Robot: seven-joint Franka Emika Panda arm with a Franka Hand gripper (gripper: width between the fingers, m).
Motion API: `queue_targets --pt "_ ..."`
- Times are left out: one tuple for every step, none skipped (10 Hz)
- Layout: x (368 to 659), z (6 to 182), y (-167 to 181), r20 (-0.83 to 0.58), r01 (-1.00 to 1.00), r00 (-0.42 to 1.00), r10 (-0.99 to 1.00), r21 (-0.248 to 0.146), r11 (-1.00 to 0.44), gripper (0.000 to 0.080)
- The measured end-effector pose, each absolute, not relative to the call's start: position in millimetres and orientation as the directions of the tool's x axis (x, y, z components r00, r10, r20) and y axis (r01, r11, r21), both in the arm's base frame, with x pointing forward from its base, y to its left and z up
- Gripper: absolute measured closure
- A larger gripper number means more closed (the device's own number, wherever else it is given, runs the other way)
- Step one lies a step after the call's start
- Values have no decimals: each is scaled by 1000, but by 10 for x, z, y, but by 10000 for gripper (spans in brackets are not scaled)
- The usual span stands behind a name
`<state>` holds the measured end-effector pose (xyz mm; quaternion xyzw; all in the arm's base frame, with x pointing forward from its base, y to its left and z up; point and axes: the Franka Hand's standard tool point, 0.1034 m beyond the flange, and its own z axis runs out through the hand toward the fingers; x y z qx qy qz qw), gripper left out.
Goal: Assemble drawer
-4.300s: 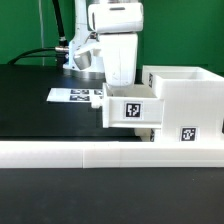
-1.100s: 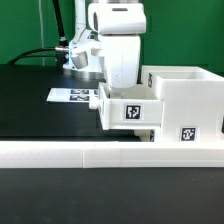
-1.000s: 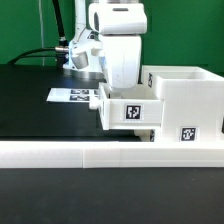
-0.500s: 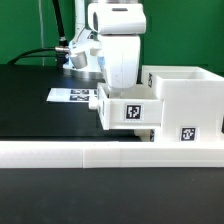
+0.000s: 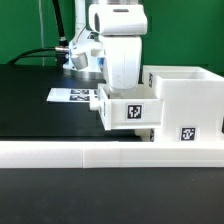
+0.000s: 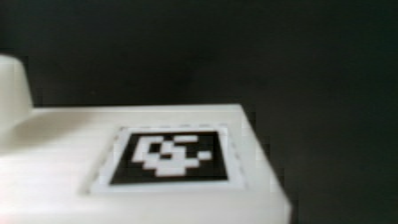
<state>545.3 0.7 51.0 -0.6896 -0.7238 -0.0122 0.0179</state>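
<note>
The white drawer housing (image 5: pixel 185 100) stands at the exterior view's right, with a square tag low on its front. A small white tagged box (image 5: pixel 128 112) sits against the housing's left side, sticking out toward the left. My gripper (image 5: pixel 120 80) hangs straight down into this small box. Its fingers are hidden inside the box, so I cannot tell whether they are open or shut. The wrist view is blurred and its lower left is filled by a white tagged surface (image 6: pixel 169 155) very close below; no fingers show there. A second small box is not in view.
The long low white rail (image 5: pixel 100 152) runs across the front of the black table. The marker board (image 5: pixel 72 96) lies flat to the left of the small box. Black cables and a green backdrop are behind the arm.
Since the oldest frame my hand has shifted slightly toward the exterior view's right and the small box has moved a little. Over the last second almost nothing has changed.
</note>
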Motion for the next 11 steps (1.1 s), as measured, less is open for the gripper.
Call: queue_targets --pt "5457 507 15 44 999 -54 998 -5 54 755" --pt "5465 506 55 45 998 -55 997 -4 56 755" --pt "5472 509 93 45 998 -60 997 -3 60 755" --pt "5474 510 96 44 999 -43 998 -3 43 755" --pt "5481 516 111 45 1000 -22 999 -3 22 755" --pt "5480 518 123 45 1000 -7 999 -4 8 755" --pt "5473 517 142 45 1000 9 999 -9 -8 755" --pt "5472 517 140 46 1000 17 999 -10 -16 755" --pt "5472 517 136 46 1000 17 999 -10 -17 755" --pt "5470 514 135 46 1000 18 999 -11 -17 679" --pt "5470 513 133 46 1000 18 999 -11 -18 542"
